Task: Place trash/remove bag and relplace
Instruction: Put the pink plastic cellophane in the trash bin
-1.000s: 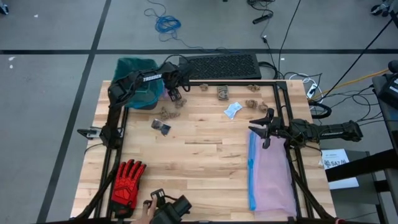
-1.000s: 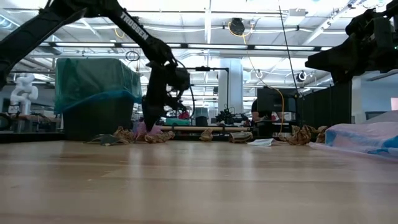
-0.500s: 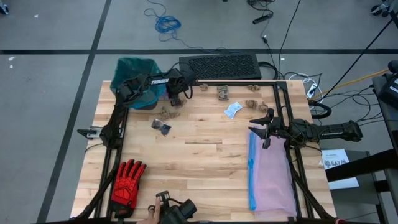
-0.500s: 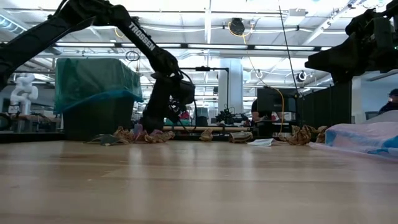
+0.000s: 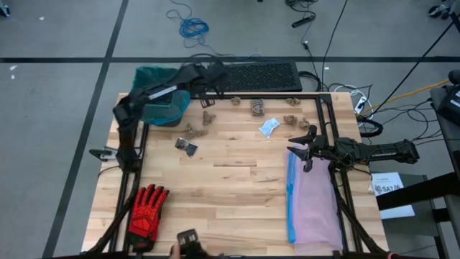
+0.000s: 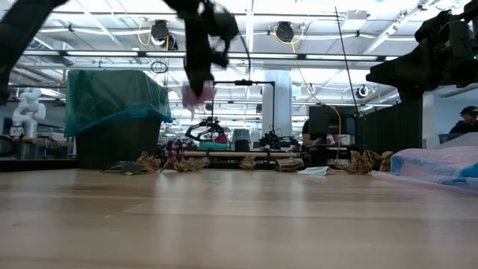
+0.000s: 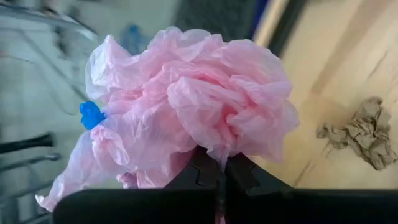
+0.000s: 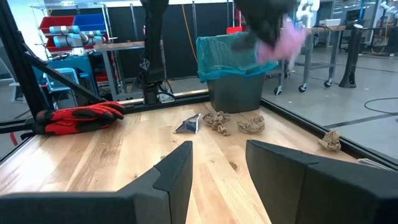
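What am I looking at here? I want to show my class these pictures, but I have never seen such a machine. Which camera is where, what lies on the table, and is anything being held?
It is a robot with two dark arms at a wooden table. One picture looks straight down, one looks level across the tabletop, and one comes from each arm's wrist.

The left gripper is raised above the table near the bin and is shut on a crumpled pink piece of thin plastic. The right gripper waits, open, at the table's right side, holding nothing.

At the far left corner stands a bin lined with a teal-green bag. On the table lie tan paper lumps, a pale blue scrap, a dark scrap, a red-and-black glove and a flat lilac bag.
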`<state>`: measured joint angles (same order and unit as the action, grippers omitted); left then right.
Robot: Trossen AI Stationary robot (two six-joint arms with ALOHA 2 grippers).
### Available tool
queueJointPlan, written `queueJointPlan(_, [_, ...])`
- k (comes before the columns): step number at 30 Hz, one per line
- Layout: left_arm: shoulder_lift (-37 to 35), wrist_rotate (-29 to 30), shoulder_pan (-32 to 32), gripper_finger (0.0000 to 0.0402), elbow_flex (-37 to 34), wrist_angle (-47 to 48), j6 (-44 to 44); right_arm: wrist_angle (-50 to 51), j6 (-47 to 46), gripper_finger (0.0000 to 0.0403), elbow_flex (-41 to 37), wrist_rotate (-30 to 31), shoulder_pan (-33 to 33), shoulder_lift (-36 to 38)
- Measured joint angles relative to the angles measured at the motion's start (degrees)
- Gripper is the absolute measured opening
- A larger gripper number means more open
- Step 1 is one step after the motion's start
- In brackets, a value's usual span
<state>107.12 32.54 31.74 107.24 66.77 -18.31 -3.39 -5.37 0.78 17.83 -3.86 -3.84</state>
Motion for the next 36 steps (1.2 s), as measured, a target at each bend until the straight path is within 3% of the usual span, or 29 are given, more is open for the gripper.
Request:
queueJointPlan(6, [-9.43,5.98,-2.64,0.0001,6.70,7.31,5.69,0.04,-0.20,0.0144,0.02,0.00,0.00,0.01])
queueJointPlan(13, [-13.89,6.58,3.14,0.0001,9.05,21.62,17.40,0.00,-0.20,0.0144,0.01,0.00,0.00,0.00])
queueJointPlan(25, [-11.13,-8.67,20.76,0.0000,-0.99,23.24,19.61,0.02,-1.65,0.0144,0.01,-0.01,0.00,0.00])
queueJointPlan(30, [-10.68,-17.56,22.53,0.0006,-8.00,23.08,17.47,0.02,-2.03,0.0144,0.02,-0.16,0.00,0.00])
queueJointPlan(36, [-10.65,-18.09,21.31,0.0060,-12.58,22.97,12.98,0.04,-3.22,0.0144,0.01,-0.17,0.00,0.00])
